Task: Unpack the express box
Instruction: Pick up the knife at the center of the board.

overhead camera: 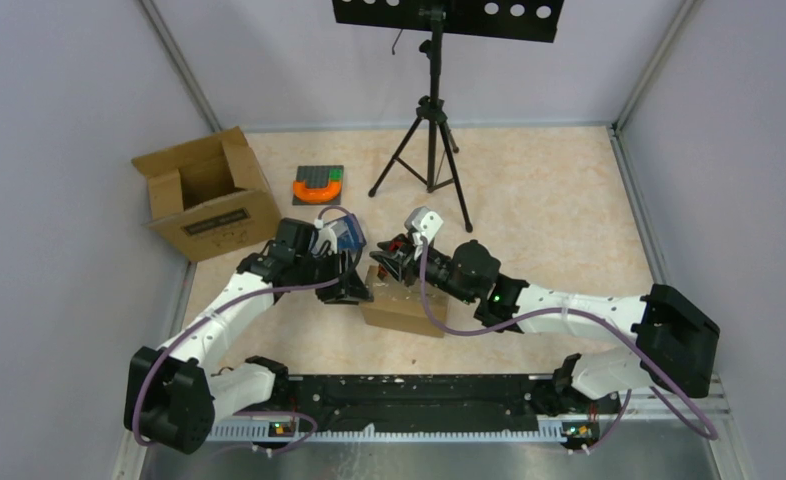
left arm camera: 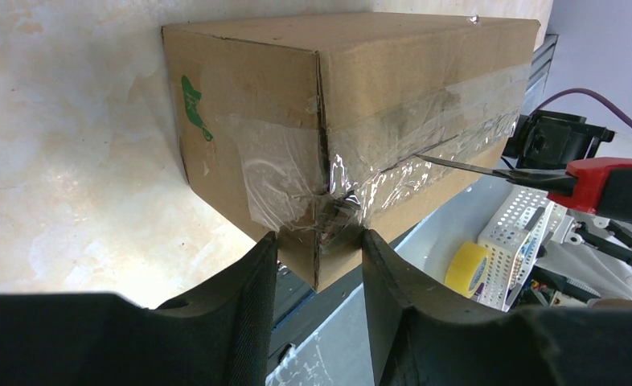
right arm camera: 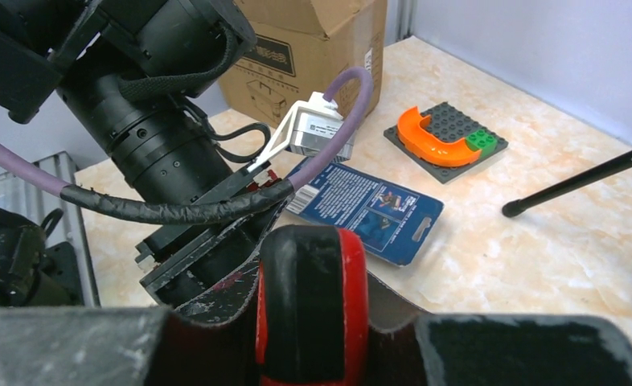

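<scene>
Left claw (left arm camera: 318, 241) tight on taped corner of express box (left arm camera: 425, 64); right claw (right arm camera: 313, 338) tight around red-handled knife (left arm camera: 602, 186).

Bare tabletop (overhead camera: 569, 200) far right; tripod (overhead camera: 431, 112), open carton (overhead camera: 214, 215) and, seemingly, a blue card (right arm camera: 373, 211) behind the sealed box (overhead camera: 401, 310).

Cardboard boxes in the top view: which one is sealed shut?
The small box at the centre, taped shut; the larger box at far left has open flaps.
</scene>
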